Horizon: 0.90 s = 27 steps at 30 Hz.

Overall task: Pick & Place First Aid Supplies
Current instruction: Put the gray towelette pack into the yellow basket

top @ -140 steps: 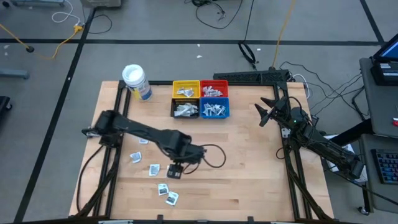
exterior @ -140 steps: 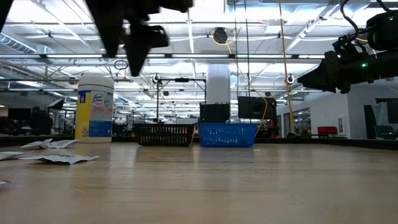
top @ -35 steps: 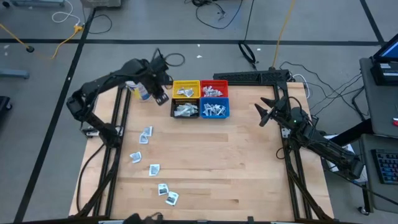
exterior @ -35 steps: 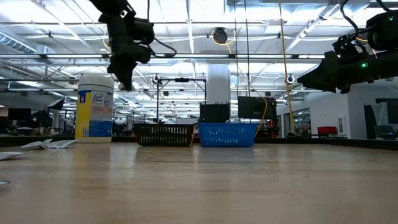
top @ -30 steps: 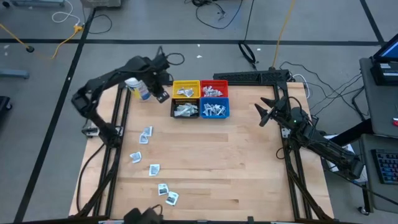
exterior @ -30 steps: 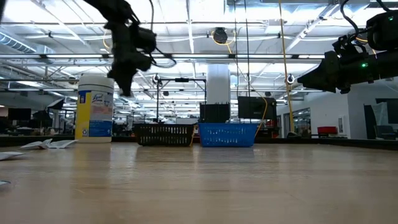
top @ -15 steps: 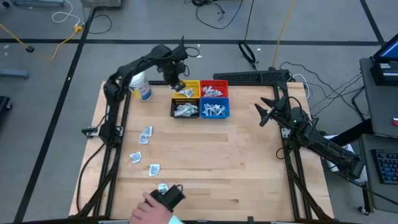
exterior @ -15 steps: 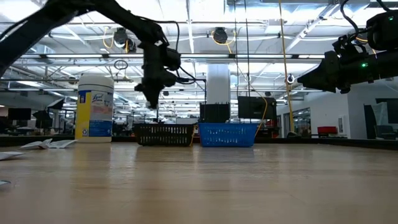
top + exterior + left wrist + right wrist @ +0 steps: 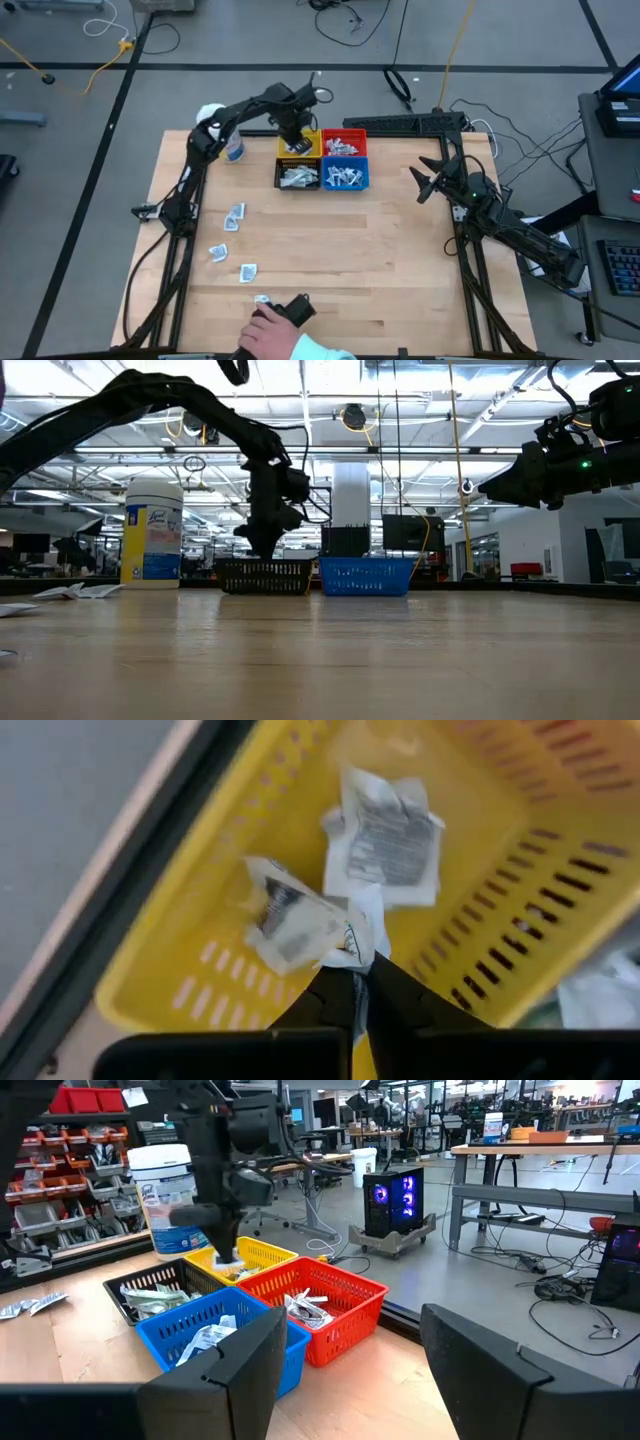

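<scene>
Left tool over the yellow bin, packet pinched

On the surface (image 9: 400, 260), my left tool (image 9: 352, 982) hung above the yellow bin (image 9: 480, 870), clamped on a white packet (image 9: 300, 920); another packet (image 9: 388, 838) lay inside. My right tool (image 9: 420, 183) waited apart, fingers partly open.

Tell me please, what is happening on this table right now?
The left gripper is shut on a small packet and holds it over the yellow bin. The right gripper waits open at the table's right side. A person's hand reaches in at the near edge, close to loose packets.
</scene>
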Motion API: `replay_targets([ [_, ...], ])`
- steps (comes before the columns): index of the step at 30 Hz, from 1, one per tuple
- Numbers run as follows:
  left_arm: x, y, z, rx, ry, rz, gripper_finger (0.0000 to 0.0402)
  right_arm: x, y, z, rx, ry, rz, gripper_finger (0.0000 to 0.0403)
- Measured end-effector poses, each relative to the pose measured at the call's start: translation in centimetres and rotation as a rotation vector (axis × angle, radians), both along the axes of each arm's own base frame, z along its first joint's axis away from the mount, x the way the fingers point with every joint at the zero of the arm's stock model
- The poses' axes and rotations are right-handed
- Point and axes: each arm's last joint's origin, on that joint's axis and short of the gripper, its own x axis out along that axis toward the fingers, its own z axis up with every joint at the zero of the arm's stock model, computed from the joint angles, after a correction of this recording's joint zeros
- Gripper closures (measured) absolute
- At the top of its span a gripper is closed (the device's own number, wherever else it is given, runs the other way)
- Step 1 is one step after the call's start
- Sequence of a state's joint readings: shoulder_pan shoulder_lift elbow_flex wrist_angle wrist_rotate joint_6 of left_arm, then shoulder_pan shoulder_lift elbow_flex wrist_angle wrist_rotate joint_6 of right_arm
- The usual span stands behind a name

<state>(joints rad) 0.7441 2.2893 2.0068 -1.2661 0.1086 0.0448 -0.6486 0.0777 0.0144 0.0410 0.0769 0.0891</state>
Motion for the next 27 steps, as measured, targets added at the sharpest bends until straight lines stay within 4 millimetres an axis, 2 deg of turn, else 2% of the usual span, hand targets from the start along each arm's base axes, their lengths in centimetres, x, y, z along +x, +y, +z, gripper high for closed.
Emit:
replay_targets([
  [4, 0.1, 0.3, 0.3, 0.06, 0.0, 0.033, 0.0353, 0.0, 0.0, 0.0, 0.0, 0.0, 0.0, 0.0175],
  [12, 0.1, 0.3, 0.5, 0.068, -0.005, 0.029, 0.0225, 0.0, 0.0, 0.0, 0.0, 0.0, 0.0, 0.0174],
  [16, -0.1, 0.1, 1.8, 0.047, 0.017, 0.063, 0.0179, 0.0, 0.0, 0.0, 0.0, 0.0, 0.0, 0.0175],
  [21, -0.4, -0.7, 3.8, 0.004, 0.071, 0.159, 0.0156, 0.0, 0.0, 0.0, 0.0, 0.0, 0.0, 0.0175],
  [27, -1.0, -2.3, 6.4, -0.003, 0.095, 0.286, 0.0161, 0.0, 0.0, 0.0, 0.0, 0.0, 0.0, 0.0174],
])
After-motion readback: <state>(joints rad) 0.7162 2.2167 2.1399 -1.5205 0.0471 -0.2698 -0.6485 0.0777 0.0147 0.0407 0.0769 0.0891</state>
